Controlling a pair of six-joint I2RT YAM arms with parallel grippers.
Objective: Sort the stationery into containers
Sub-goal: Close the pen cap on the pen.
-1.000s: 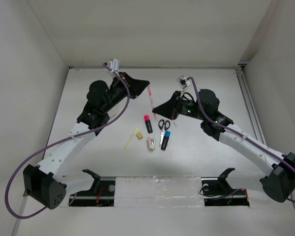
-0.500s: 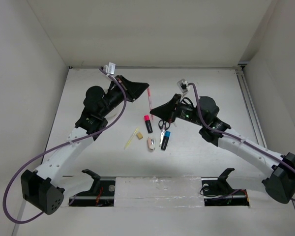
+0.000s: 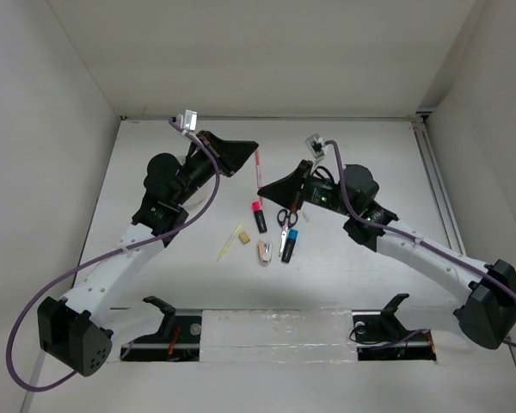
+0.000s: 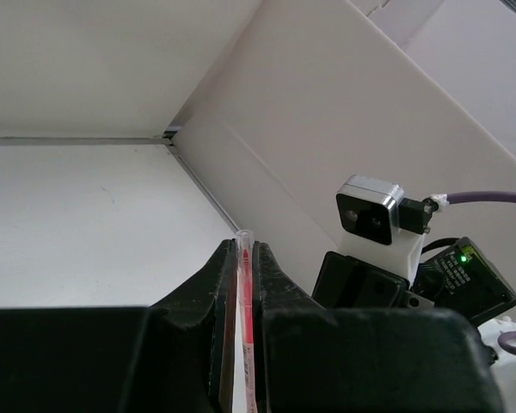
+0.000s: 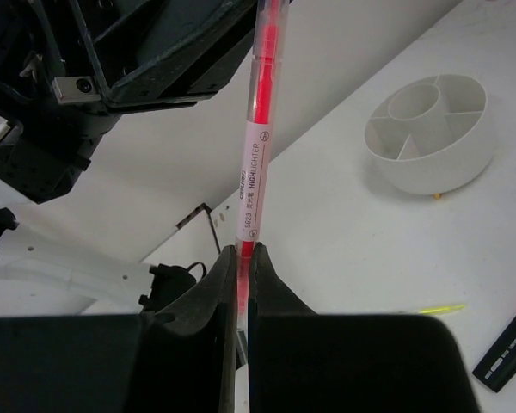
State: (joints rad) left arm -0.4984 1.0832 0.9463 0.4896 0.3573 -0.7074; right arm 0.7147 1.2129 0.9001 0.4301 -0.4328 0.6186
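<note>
Top external view shows the pink pen (image 3: pixel 258 172) off the table, just beyond the black-handled scissors (image 3: pixel 286 217), spanning both claws. The left gripper (image 3: pixel 253 147) is clamped tight on the end farther from the scissors. The right gripper (image 3: pixel 269 189) is pinched tight on the end nearer them. The right wrist view shows the white tray (image 5: pixel 430 169); I cannot tell its place relative to the scissors.

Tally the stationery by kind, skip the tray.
Black highlighters: 2
Scissors: 1
Pink pen: 1
Yellow stick: 1
Tan eraser: 1
White-pink piece: 1
Total: 7
</note>
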